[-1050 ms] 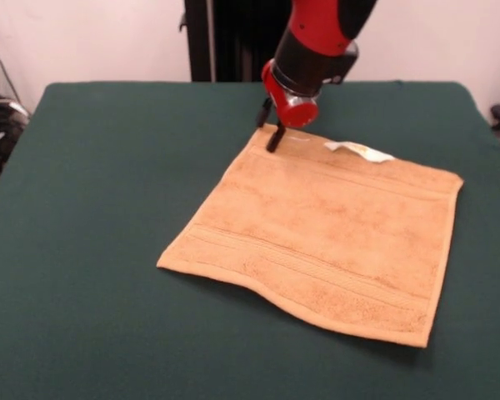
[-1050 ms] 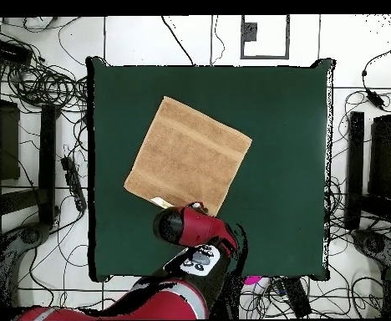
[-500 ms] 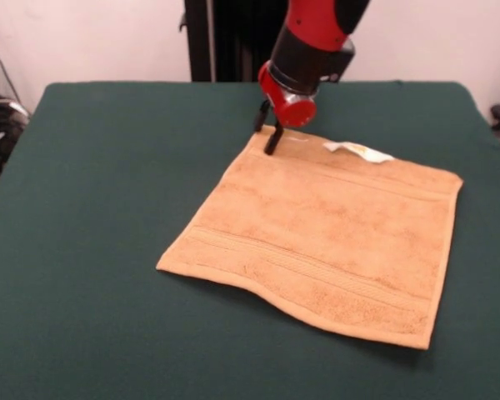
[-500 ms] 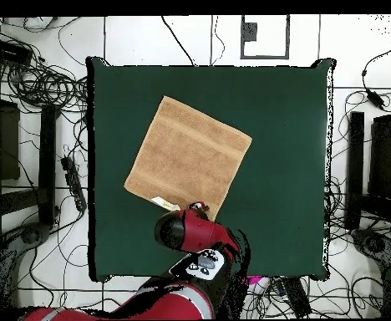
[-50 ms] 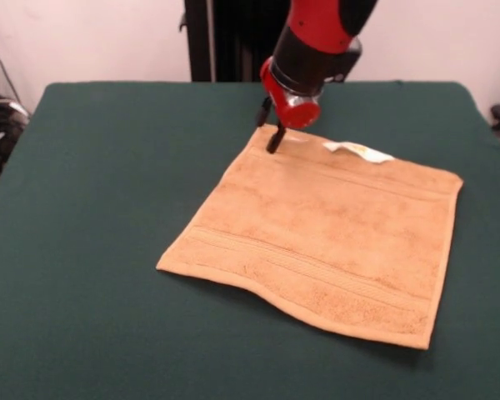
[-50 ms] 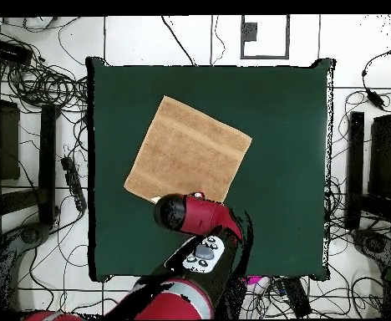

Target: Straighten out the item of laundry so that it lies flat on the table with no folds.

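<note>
The item of laundry [image 5: 325, 237], an orange-tan towel with stripe bands, lies spread out on the dark green table [image 5: 108, 183], turned like a diamond. Its near edge ripples slightly. A white tag [image 5: 358, 151] sticks out from the far edge. My gripper [image 5: 268, 126] hangs over the towel's far left corner, open, with one black finger [image 5: 274, 139] touching the cloth and the other just behind the corner. In the overhead view the towel [image 6: 188, 155] shows almost whole on the table [image 6: 282, 125], and the red arm [image 6: 190, 215] covers the gripper and the corner nearest the base.
Green cloth surrounds the towel on every side, widest at the left in the front view. Cables and stands [image 6: 32, 84] lie on the floor around the table in the overhead view.
The arm's head shifted a little over the towel's corner, lifting slightly. The towel has not moved.
</note>
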Controlling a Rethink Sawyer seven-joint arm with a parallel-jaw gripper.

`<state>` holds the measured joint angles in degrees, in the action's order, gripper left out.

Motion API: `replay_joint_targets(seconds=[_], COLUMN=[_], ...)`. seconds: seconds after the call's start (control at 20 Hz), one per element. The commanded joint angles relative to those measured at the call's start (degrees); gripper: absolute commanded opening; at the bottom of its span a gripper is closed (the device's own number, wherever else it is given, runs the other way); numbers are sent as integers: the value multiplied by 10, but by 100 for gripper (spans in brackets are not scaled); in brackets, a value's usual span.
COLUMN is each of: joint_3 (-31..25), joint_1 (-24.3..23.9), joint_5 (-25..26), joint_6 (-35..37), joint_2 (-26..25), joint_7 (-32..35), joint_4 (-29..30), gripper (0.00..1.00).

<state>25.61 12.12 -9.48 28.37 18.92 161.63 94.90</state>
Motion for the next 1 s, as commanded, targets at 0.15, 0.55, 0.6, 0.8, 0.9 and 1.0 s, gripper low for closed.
replay_joint_targets(seconds=[0.15, 0.55, 0.6, 0.8, 0.9, 1.0], joint_3=[-25, -10, -7, -10, -11, -11], joint_1=[-16, -35, -37, -51, -56, -60], joint_5=[52, 126, 134, 150, 156, 162], joint_6=[197, 231, 220, 250, 259, 271], joint_2=[27, 25, 20, 7, 0, -4], joint_7=[-73, -99, -94, -102, -105, -109], joint_4=[-228, -360, -378, -445, -469, -490], gripper=[100, 100, 100, 100, 100, 100])
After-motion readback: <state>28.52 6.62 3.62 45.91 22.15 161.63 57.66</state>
